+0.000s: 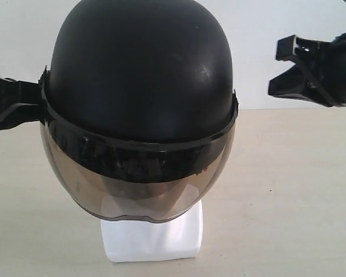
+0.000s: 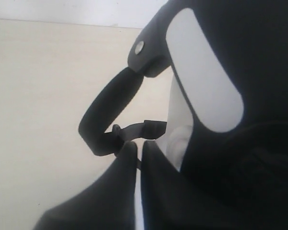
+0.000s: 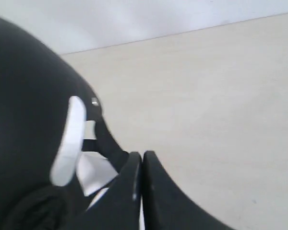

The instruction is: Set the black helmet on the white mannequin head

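Left gripper has its jaws drawn together, with only a sliver of light between them. A thin chin strap crosses right at the tips, and I cannot tell whether it is pinched. My right gripper is clenched on nothing, its fingertips meeting over bare table. That surface is pale beige and matte, running back to a plain white wall. From the exterior camera I see the black helmet sitting on the white mannequin head, whose squarish base alone shows beneath the smoke-tinted visor; the face is hidden behind shell and tint. There the left arm touches the helmet's side at the rim, while the right one hangs in the air well apart from it. Both wrist cameras give me the helmet's underside: a padded black strap looping down from a rivet, with white mannequin surface behind. Both wrist views show a pale elongated patch on the shell. The helmet fills part of each close view.
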Available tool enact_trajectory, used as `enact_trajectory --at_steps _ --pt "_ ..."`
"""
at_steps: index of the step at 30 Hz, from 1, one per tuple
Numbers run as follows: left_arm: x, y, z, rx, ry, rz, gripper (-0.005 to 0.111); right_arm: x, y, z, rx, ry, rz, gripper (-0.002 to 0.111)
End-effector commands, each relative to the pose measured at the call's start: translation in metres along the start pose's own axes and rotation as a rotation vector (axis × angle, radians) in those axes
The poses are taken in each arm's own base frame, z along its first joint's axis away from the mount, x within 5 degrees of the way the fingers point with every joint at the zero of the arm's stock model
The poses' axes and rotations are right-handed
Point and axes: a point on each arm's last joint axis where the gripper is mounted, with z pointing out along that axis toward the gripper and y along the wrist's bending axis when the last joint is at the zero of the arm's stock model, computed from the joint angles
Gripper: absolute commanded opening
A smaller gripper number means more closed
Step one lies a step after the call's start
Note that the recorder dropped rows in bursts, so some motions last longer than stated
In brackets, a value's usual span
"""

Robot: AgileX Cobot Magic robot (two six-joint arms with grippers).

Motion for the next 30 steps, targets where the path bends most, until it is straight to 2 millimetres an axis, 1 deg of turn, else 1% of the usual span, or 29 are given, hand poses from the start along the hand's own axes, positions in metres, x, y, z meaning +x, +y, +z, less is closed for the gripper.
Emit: enact_trajectory --at_steps 1,3,7,11,15,21,25,30 --pt "-0.003 -0.002 -0.005 0.0 -0.015 0.025 0.004 0.003 -0.016 0.01 0.018 0.084 0.045 0.0" --pt "-0.002 -0.001 -0.004 -0.006 -0.008 0.037 0.004 0.009 -0.014 0.02 -0.004 0.13 0.057 0.0" --pt "-0.001 0.0 -0.003 -0.016 0.002 0.029 0.004 0.022 -0.02 0.038 -0.035 0.265 0.114 0.0" --pt "0.002 0.002 -0.001 -0.028 0.04 0.055 0.004 0.03 -0.024 0.048 -0.06 0.337 0.144 0.0" --pt "0.004 0.006 0.0 -0.064 0.056 0.055 0.004 0.028 -0.018 0.048 -0.137 0.317 0.163 0.0" --pt "0.003 0.006 0.0 -0.064 0.054 0.043 0.004 0.026 -0.005 0.046 -0.276 0.325 0.229 0.0" --pt "0.003 0.006 0.0 -0.059 0.053 0.025 0.004 0.027 -0.005 0.047 -0.292 0.338 0.231 0.0" --pt "0.004 0.005 0.0 -0.054 0.061 0.025 0.004 0.025 0.003 0.046 -0.399 0.337 0.27 0.0"
